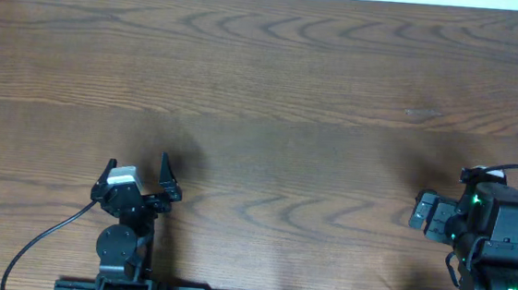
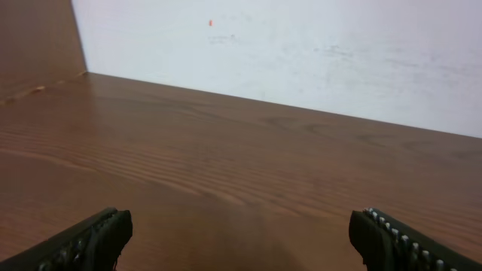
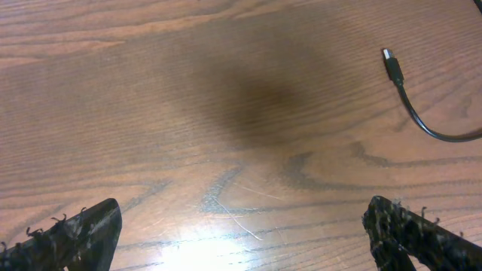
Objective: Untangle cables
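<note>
- The left tool [image 2: 239,241] is held over the brown wood-grain desk [image 2: 226,150] with its jaws spread wide apart.
- The right tool [image 3: 241,235] is likewise spread apart.
- A thin black cable with a small plug end [image 3: 391,66] is seen lying on the desk ahead of the right tool, off to its right and apart from it.

Brown wood-grain table [image 1: 265,71], black cable [image 3: 411,111], white wall [image 2: 301,53].
</note>
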Controlling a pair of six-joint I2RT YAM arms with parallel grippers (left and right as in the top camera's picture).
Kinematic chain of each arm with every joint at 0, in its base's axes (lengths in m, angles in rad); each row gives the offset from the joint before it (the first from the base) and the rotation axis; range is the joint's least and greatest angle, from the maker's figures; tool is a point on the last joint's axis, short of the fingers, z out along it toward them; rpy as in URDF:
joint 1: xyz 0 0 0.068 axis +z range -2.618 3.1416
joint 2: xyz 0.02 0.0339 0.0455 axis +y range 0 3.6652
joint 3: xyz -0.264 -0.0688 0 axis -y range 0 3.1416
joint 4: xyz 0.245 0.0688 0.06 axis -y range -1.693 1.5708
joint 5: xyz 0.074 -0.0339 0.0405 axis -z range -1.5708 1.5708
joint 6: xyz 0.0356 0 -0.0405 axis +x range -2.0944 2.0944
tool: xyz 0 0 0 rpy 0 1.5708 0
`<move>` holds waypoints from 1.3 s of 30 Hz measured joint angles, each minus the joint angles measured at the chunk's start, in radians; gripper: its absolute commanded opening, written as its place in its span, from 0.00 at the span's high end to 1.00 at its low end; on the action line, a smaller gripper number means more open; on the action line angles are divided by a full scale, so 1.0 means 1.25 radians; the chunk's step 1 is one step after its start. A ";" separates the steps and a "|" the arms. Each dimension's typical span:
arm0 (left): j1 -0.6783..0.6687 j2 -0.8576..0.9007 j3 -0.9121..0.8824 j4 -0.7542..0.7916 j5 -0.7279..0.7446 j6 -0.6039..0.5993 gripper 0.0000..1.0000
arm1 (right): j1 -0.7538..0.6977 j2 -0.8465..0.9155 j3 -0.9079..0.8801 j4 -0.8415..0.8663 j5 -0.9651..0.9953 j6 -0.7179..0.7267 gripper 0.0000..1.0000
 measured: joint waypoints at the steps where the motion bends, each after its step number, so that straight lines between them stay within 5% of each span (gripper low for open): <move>1: 0.000 0.000 0.000 -0.001 0.005 -0.002 0.03 | 0.000 0.000 0.000 0.000 0.000 0.000 0.01; 39: 0.000 0.000 0.000 -0.003 0.022 -0.011 0.03 | 0.000 -0.040 -0.012 0.057 0.024 0.000 0.01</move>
